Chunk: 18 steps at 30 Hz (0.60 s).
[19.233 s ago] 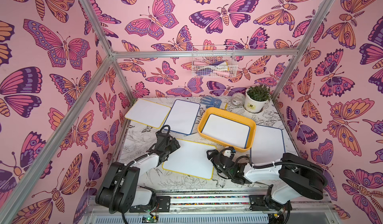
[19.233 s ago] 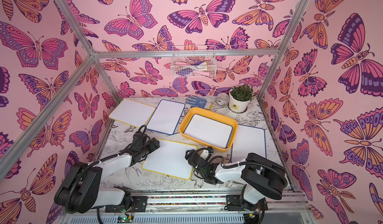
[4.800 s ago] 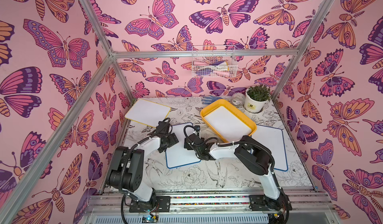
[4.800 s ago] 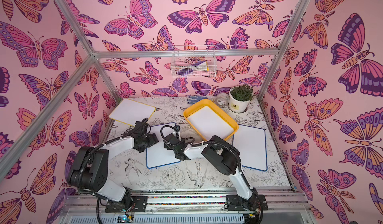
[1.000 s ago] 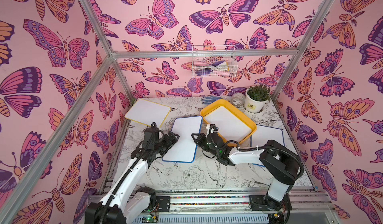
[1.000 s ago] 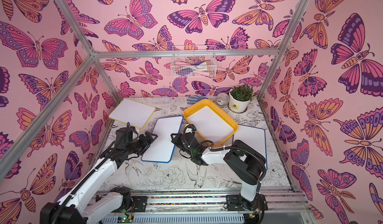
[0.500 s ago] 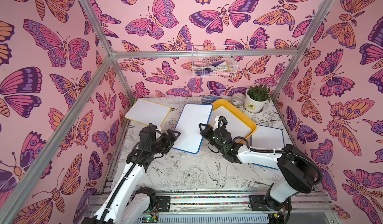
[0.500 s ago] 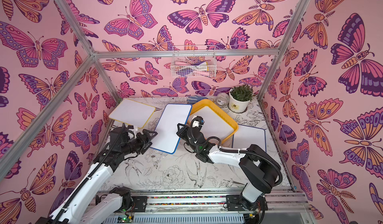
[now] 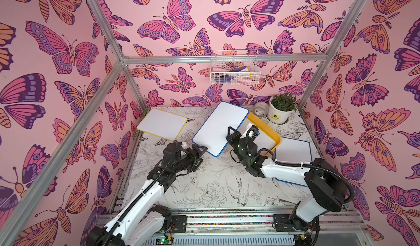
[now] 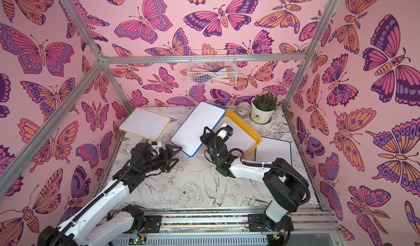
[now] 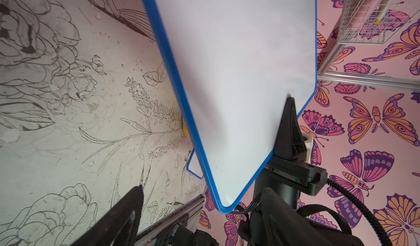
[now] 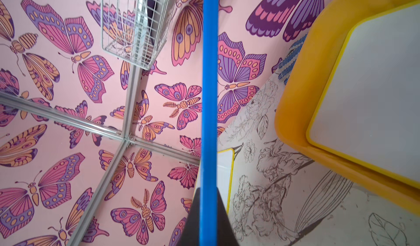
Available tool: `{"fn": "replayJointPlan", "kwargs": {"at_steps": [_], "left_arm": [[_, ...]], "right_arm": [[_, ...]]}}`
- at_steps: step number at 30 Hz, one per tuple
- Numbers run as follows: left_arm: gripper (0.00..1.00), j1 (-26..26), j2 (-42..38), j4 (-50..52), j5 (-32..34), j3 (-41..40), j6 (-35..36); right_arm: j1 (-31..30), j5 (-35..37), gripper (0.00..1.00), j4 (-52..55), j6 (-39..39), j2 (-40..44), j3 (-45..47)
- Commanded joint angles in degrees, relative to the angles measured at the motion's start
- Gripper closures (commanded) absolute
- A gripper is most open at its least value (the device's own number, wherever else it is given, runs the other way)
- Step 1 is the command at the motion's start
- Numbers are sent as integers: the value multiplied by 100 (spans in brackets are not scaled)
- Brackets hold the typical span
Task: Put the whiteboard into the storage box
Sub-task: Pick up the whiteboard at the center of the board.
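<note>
Right claw [image 9: 231, 132] was clamped shut on one long edge of the blue-framed whiteboard [image 9: 218, 129], which was held off the tabletop [image 9: 216, 183], tilted, its far right corner overlapping the back-left rim of the storage box [image 9: 272, 136] in both top views; not in the box yet. Left claw [image 9: 200, 155] was open, just beside the board's low corner, gripping nothing. Box already held a yellow-framed board [image 12: 375, 97]. Risks, as a judgement: a pinch on one edge only, so the board could pivot or slip in the grip during the swing; its corner could catch the rim and shove the box toward the potted plant [image 9: 281, 108]; the open left claw could clip the low corner
</note>
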State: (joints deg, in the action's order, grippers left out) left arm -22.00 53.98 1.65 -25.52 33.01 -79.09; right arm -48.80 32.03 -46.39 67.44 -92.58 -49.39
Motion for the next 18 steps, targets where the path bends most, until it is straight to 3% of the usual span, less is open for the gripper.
{"fn": "replayJointPlan", "kwargs": {"at_steps": [1, 5, 7, 11, 18], "left_arm": [[17, -183, 148, -1017, 411, -218, -773], [18, -369, 355, -2437, 566, -664, -979], [19, -432, 506, -2897, 1202, -744, -1226], [24, -464, 952, -4168, 1605, -949, -1260], [36, -507, 2000, -5923, 1857, -876, -1326]], "right_arm": [[67, 391, 100, -901, 257, 198, -335], [111, 471, 100, -1031, 485, 176, -283], [132, 499, 99, -1046, 630, 173, -252], [160, 519, 99, -1137, 820, 200, -173], [186, 539, 99, -1153, 1043, 218, -30]]}}
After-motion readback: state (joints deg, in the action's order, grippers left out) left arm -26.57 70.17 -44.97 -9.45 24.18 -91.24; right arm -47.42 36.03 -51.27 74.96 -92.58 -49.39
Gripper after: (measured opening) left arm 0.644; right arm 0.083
